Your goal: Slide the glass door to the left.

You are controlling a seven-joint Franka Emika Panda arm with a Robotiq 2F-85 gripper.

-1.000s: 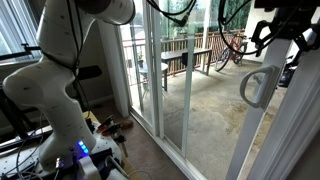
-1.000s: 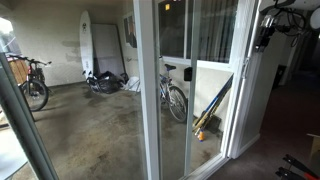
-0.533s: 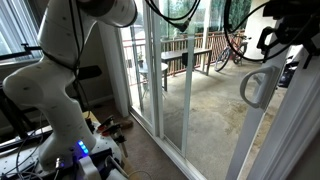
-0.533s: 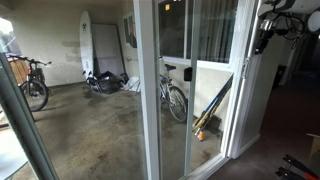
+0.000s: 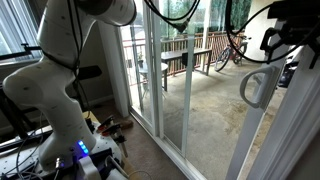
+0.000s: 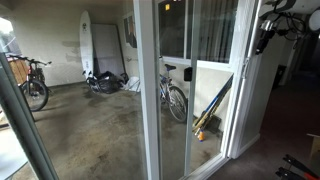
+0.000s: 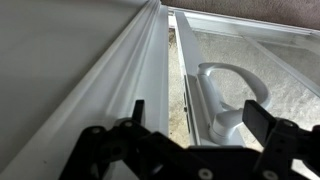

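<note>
The glass door's white frame [image 5: 292, 125] runs up the right side of an exterior view, with its pale grey D-shaped handle [image 5: 255, 88] on the edge. My gripper [image 5: 284, 42] hangs just above the handle, and it also shows at the top right in the other exterior view [image 6: 265, 32]. In the wrist view the gripper [image 7: 196, 113] is open. One finger lies over the white frame [image 7: 150, 70] and the other beside the handle [image 7: 232, 92], and neither finger touches the handle.
The robot's white base and arm [image 5: 55, 90] stand at the left, with cables on its stand. Handle-less glass panels [image 5: 145, 70] lie beyond. Outside are a bicycle [image 6: 172, 95], another bicycle [image 6: 30, 85] and a surfboard [image 6: 88, 45].
The gripper has moved slightly down and to the right, closer to the door handle. The door itself has not moved.
</note>
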